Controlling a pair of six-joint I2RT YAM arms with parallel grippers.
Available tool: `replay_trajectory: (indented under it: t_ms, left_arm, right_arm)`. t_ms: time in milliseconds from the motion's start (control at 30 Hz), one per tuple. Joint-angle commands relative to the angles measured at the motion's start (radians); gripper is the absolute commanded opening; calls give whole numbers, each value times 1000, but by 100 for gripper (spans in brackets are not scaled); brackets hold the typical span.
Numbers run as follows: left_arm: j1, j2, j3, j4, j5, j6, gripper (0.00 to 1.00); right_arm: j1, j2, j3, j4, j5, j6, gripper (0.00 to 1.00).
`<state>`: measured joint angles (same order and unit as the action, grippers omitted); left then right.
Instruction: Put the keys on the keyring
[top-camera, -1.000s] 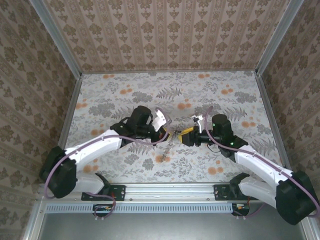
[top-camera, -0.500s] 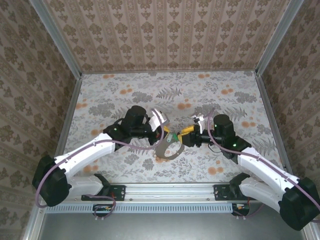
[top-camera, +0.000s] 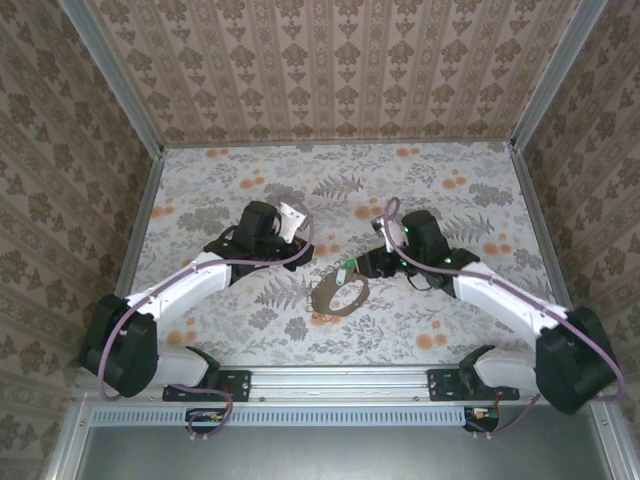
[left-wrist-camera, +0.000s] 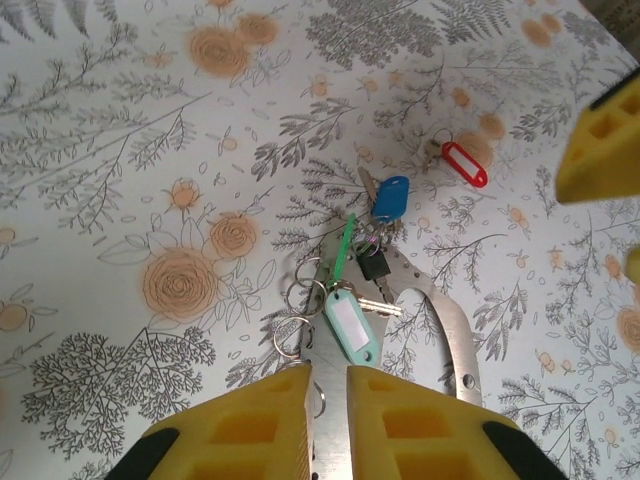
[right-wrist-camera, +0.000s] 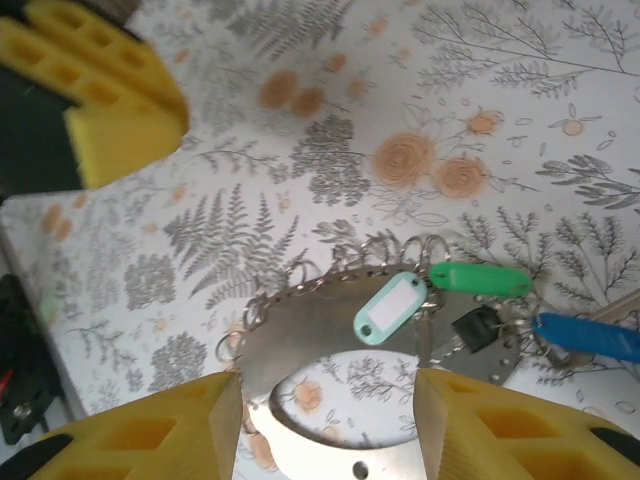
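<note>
The keyring (top-camera: 338, 297) is a flat grey metal loop lying on the flowered table, with several small split rings along its edge (right-wrist-camera: 330, 330). Teal (left-wrist-camera: 352, 325), green (left-wrist-camera: 345, 245) and blue (left-wrist-camera: 390, 197) tagged keys and a black-headed key (left-wrist-camera: 373, 264) lie bunched at its far end. A red-tagged key (left-wrist-camera: 463, 162) lies alone beyond them. My left gripper (left-wrist-camera: 328, 390) hovers short of the loop's near end, its jaws a narrow slit apart and holding nothing. Over the loop (left-wrist-camera: 455, 340), my right gripper (right-wrist-camera: 325, 420) stands half open.
Patterned walls close in the table on three sides, with metal rails along their lower edges. The right gripper's yellow finger (left-wrist-camera: 600, 140) shows at the right of the left wrist view. A yellow left finger (right-wrist-camera: 100, 100) sits at the top left of the right wrist view.
The keyring, held up between both grippers before, now lies flat on the table. The left gripper has let go and drawn back to the left. The right arm has stayed close to the ring.
</note>
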<state>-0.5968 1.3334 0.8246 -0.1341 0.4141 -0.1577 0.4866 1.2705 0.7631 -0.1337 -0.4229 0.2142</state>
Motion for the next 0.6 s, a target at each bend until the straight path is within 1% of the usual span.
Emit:
replay_trajectory:
  t_ms: [0, 67, 233, 367, 567]
  left_arm:
    - [21, 7, -3, -4, -16, -59, 18]
    - [31, 8, -11, 3, -16, -69, 20]
    - [67, 11, -42, 33, -19, -92, 24]
    - [86, 18, -44, 29, -21, -85, 24]
    - [116, 12, -54, 30, -37, -74, 25]
  right_arm:
    - [21, 113, 139, -121, 43, -62, 49]
    - [39, 227, 221, -172, 36, -79, 49]
    - [80, 419, 382, -286, 20, -108, 47]
    - [100, 518, 473, -360, 39, -117, 42]
    - [113, 621, 570, -453, 83, -126, 40]
